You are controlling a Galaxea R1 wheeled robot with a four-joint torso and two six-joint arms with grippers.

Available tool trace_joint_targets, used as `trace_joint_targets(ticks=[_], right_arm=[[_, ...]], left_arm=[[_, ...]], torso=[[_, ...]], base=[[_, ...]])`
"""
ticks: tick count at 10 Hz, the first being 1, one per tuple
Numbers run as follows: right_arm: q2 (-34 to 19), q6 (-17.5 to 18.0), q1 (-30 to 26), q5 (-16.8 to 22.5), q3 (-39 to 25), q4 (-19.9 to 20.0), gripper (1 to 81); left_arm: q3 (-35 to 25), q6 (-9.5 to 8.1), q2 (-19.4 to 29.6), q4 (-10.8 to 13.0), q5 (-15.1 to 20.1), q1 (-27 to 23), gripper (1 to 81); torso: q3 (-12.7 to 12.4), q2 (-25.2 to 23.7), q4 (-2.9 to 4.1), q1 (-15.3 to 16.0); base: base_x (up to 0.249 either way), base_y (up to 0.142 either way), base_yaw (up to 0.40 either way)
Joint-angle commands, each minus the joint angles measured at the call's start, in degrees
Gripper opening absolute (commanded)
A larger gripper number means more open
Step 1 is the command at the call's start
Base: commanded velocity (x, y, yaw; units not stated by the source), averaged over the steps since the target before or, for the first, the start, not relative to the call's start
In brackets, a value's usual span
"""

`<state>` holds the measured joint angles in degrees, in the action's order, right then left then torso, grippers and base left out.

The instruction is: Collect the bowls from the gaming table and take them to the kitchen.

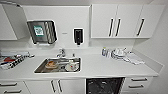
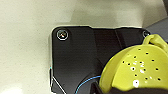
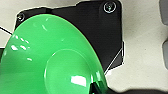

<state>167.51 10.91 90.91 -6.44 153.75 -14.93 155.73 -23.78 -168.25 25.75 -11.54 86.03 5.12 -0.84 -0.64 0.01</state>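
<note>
The kitchen lies ahead in the head view: a white countertop (image 1: 105, 66), a steel sink (image 1: 40, 69), white wall cabinets (image 1: 125, 21) and an open built-in dishwasher (image 1: 103, 86). A bright yellow bowl (image 2: 135, 72) with small holes and a handle loop is at the lower right of the left wrist view, gripped at its rim by my left gripper (image 2: 130, 91). A glossy green bowl (image 3: 50, 57) looms large in the right wrist view, its rim held by my right gripper (image 3: 96, 88). Both bowls hang over the robot's dark plate and a pale floor. The gaming table is out of view.
The sink holds an orange item (image 1: 50, 64) and white crockery (image 1: 72, 66), with a faucet (image 1: 60, 53) behind. On the wall hang a towel dispenser (image 1: 42, 31) and a black soap dispenser (image 1: 78, 35). Dishes (image 1: 118, 53) stand at the counter's right; packets (image 1: 12, 61) lie at its left.
</note>
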Motion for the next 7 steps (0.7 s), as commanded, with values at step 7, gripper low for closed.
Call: trace_joint_targets(ticks=[7], right_arm=[[-2.0, 0.0, -2.0, 2.4, -2.6, -0.4, 1.0]], left_arm=[[-26.2, 0.14, 16.4, -0.3, 4.4, -9.7, 1.0]], torso=[[14.0, 0.0, 0.00, 0.0]], base=[[0.000, 0.000, 0.000]])
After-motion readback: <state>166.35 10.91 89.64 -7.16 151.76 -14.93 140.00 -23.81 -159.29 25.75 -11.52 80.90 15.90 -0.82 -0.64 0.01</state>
